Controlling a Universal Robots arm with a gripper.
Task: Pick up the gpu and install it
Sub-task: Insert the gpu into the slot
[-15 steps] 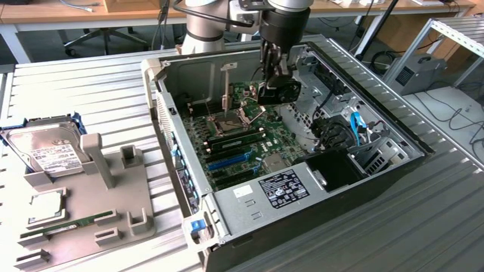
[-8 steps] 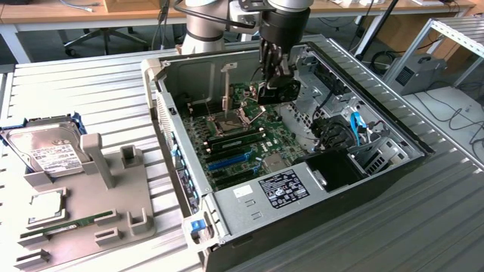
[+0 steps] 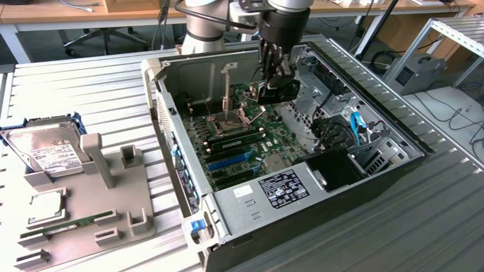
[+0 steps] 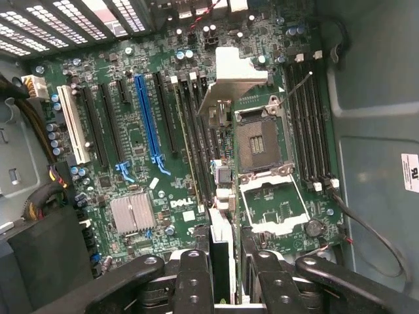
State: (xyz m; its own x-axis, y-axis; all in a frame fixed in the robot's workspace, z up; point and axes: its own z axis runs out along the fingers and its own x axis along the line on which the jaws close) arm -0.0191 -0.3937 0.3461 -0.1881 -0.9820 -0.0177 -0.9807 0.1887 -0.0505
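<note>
While claw point(image 3: 274, 85) grips gpu point(image 4: 221, 252) edge-on above motherboard point(image 4: 141, 140), raised CPU socket lever point(image 4: 230, 75) stands near.

Arm reaching down, gripper point(image 3: 274, 79) clamped closed

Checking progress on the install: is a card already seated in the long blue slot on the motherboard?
No. In the wrist view the blue slot stands bare along its whole length, while the gripper holds the gpu above the board.

The gpu point(image 4: 222, 252) stands edge-on above the motherboard.
</note>
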